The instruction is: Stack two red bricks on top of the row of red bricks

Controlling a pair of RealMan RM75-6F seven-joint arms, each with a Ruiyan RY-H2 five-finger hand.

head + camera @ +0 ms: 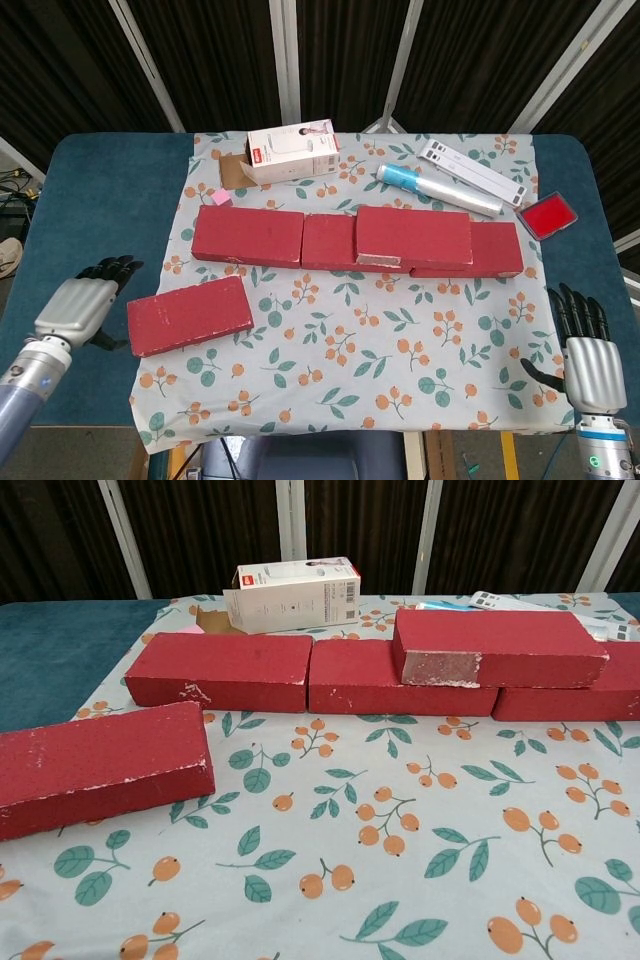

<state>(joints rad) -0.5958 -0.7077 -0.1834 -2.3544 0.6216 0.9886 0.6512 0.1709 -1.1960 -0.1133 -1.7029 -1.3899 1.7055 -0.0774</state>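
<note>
While one brick (413,236) already sits on the row of red bricks (300,238), the loose red brick (189,315) lies toward 8 o'clock on the tabletop (100,210), long axis running 8 to 2. It is just beside the left robot hand (78,305), at that hand's 3 o'clock; both the left and the right robot hand (585,355) are empty, fingers spread. The left is far nearer.

loose red brick (100,765) cut by chest view's left edge, row's right brick (590,695) partly under stacked brick (495,648)
</note>
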